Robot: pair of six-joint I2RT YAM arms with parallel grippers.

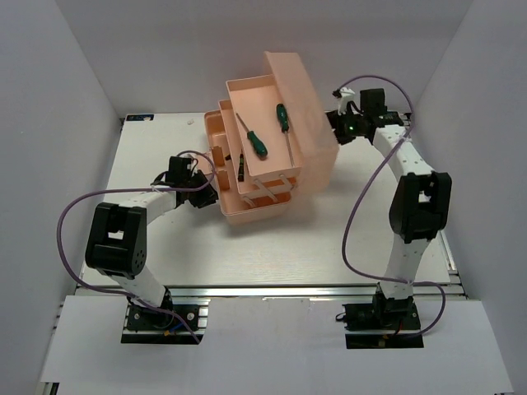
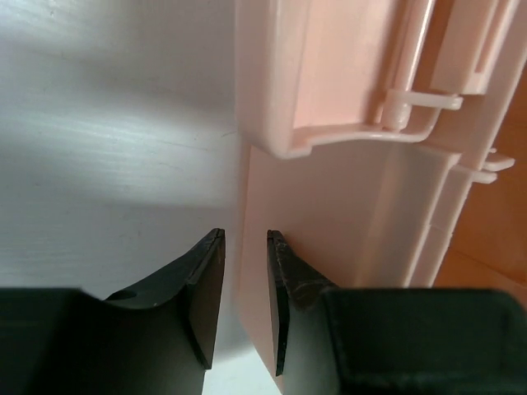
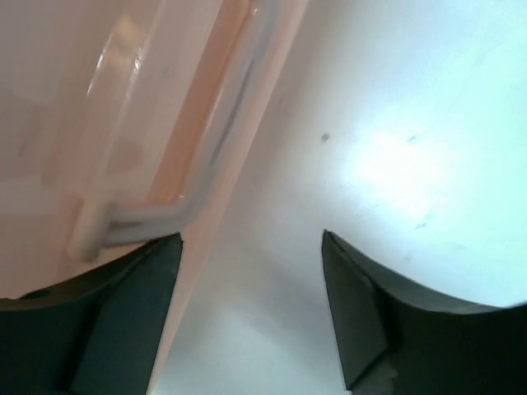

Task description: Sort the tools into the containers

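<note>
Pink toolbox edge between left gripper jaws, slightly apart (right gripper: wide apart)

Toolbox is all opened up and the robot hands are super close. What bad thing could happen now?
1. The left gripper is very close to the toolbox wall. A push could slide the whole box.
2. The right gripper, open, is beside the raised lid. A bump might shake the top tray and roll the two green screwdrivers around or out.
</note>
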